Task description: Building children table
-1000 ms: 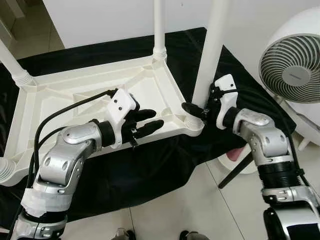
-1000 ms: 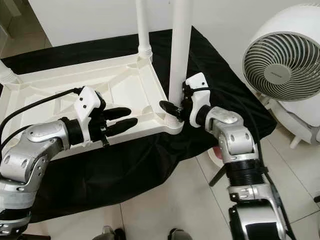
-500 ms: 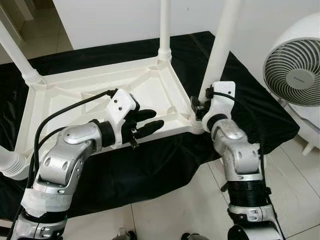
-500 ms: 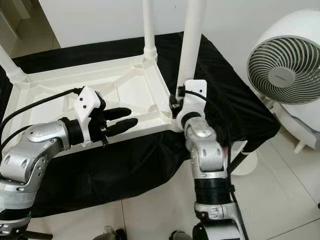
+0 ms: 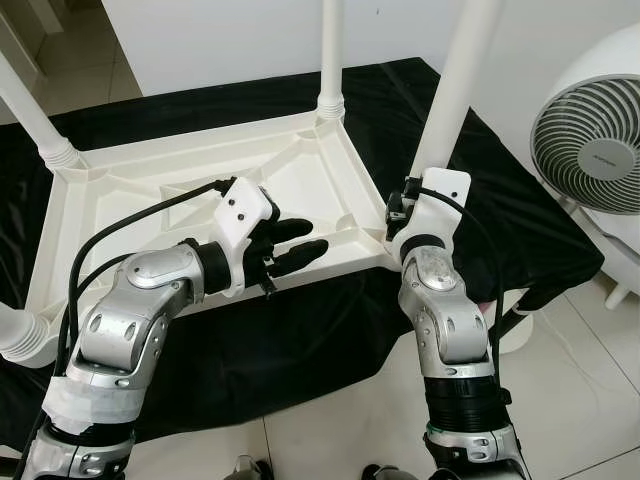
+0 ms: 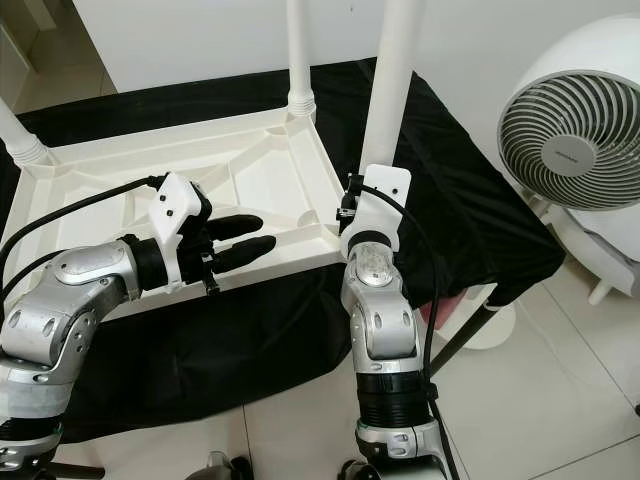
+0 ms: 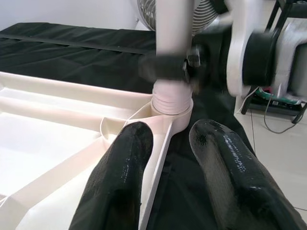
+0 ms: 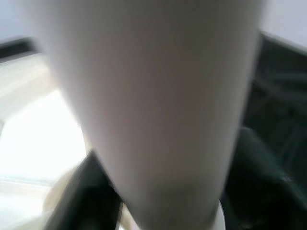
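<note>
Leg (image 5: 455,90) clamped in right pincer (image 7: 165,67), left pincer (image 5: 296,244) open nr tabletop (image 5: 120,210) edge

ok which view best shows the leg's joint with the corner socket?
Left wrist view: the leg's ribbed base seats in the corner socket. In the eye views the right gripper covers the joint; the right wrist view blurs it.

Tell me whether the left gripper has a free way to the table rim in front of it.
Probably yes: the left gripper hovers open at the upturned table's near rim, one finger on each side of it, nothing between.
</note>
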You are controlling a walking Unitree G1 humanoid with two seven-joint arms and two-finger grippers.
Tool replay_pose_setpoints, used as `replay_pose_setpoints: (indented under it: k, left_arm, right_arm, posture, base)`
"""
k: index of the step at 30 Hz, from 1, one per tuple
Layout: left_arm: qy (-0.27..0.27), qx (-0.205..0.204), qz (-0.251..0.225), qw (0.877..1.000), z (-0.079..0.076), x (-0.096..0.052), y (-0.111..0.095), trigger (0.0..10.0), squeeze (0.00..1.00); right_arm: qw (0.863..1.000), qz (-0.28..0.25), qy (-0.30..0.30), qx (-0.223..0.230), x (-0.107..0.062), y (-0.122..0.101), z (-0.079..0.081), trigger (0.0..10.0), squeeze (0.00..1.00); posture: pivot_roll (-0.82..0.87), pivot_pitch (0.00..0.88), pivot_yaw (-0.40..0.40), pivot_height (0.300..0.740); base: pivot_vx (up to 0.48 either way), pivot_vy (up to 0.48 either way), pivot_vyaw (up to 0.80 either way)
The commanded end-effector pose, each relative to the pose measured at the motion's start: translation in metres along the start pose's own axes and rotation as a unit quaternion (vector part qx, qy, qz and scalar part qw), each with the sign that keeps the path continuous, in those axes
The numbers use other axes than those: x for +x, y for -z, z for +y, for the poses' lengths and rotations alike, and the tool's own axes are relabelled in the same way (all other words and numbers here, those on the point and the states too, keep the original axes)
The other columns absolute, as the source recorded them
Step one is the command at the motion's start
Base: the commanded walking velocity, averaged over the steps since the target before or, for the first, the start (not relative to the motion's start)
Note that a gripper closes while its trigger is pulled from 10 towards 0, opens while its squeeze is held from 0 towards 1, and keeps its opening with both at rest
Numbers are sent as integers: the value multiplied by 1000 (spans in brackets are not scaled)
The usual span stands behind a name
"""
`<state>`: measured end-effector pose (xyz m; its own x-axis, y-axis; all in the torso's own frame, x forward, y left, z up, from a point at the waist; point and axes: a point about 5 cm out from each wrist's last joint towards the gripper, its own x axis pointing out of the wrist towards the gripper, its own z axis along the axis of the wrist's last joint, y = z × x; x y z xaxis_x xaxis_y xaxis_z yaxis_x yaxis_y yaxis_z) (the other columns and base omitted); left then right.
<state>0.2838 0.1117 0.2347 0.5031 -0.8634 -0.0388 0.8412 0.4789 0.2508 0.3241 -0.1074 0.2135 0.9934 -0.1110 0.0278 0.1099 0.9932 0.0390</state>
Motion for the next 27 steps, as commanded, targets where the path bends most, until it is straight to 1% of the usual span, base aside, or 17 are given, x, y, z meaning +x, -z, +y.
replay_pose_setpoints:
  k: [1, 2, 4, 5, 6, 7, 8, 9, 11, 14, 15, 18, 20, 21, 24, 26, 27]
  left_arm:
    - [-21, 0, 6, 1000, 0, -1, 2, 10000, 0]
    - [-21, 0, 5, 1000, 1, -1, 1, 10000, 0]
    - [-21, 0, 5, 1000, 1, -1, 1, 10000, 0]
    - [-21, 0, 5, 1000, 1, -1, 1, 10000, 0]
    - [-21, 0, 4, 1000, 1, -1, 1, 10000, 0]
    - [-22, 0, 4, 1000, 1, -1, 1, 10000, 0]
    - [-22, 0, 4, 1000, 1, -1, 1, 10000, 0]
    - [-22, 0, 4, 1000, 1, 0, 1, 10000, 0]
    - [-23, 0, 4, 1000, 2, -1, 1, 10000, 0]
    - [-23, 1, 4, 1000, 2, -1, 1, 10000, 0]
    - [-24, 0, 4, 1000, 2, -1, 1, 10000, 0]
    - [-24, 0, 4, 1000, 2, -1, 1, 10000, 0]
    - [-25, 1, 5, 1000, 2, -2, 0, 10000, 0]
    - [-25, 1, 5, 1000, 2, -2, 0, 10000, 0]
    - [-26, 1, 6, 1000, 2, -2, 0, 10000, 0]
    - [-26, 1, 6, 1000, 3, -3, 0, 10000, 0]
    - [-26, 1, 6, 1000, 3, -3, 0, 10000, 0]
  right_arm:
    - [1000, 18, -5, 2, 0, 7, 0, 10000, 561]
    - [998, -9, -63, -4, 0, -3, 4, 10000, 1000]
    - [998, -9, -63, -4, 0, -3, 4, 10000, 1000]
    - [993, -19, -117, -10, -2, -8, 8, 10000, 686]
    - [984, -32, -174, -24, -3, -14, 10, 10000, 0]
    - [969, -43, -240, -46, -5, -19, 8, 10000, 0]
    - [969, -43, -240, -46, -5, -19, 8, 10000, 0]
    - [964, -45, -256, -54, -6, -20, 6, 10000, 0]
    - [949, -32, -303, -76, 0, -22, -5, 10000, 0]
    - [945, -28, -315, -86, 3, -23, -10, 10000, 0]
    - [937, -17, -336, -92, 4, -22, -13, 10000, 0]
    - [937, -17, -336, -92, 4, -22, -13, 10000, 0]
    - [918, 7, -380, -112, 13, -19, -23, 10000, 0]
    - [918, 7, -380, -112, 13, -19, -23, 10000, 0]
    - [910, 19, -396, -124, 21, -18, -30, 10000, 0]
    - [896, 29, -429, -115, 22, -17, -30, 10000, 0]
    - [896, 29, -429, -115, 22, -17, -30, 10000, 0]
  posture:
    - [-102, 156, 84, 740]
    - [-104, 156, 86, 740]
    - [-104, 156, 86, 740]
    - [-104, 156, 86, 740]
    - [-104, 158, 87, 740]
    - [-104, 157, 87, 740]
    - [-104, 157, 87, 740]
    - [-104, 159, 87, 740]
    - [-101, 161, 86, 740]
    - [-101, 161, 86, 740]
    - [-100, 162, 85, 740]
    - [-100, 162, 85, 740]
    - [-92, 164, 86, 740]
    - [-92, 164, 86, 740]
    - [-92, 164, 86, 740]
    - [-88, 164, 89, 740]
    - [-88, 164, 89, 740]
  base:
    - [0, 0, 0]
    - [0, 0, 0]
    - [0, 0, 0]
    - [0, 0, 0]
    - [0, 0, 0]
    - [0, 0, 0]
    - [0, 0, 0]
    - [0, 0, 0]
    - [0, 0, 0]
    - [0, 0, 0]
    - [0, 0, 0]
    - [0, 0, 0]
    - [0, 0, 0]
    - [0, 0, 0]
    - [0, 0, 0]
    - [0, 0, 0]
    - [0, 0, 0]
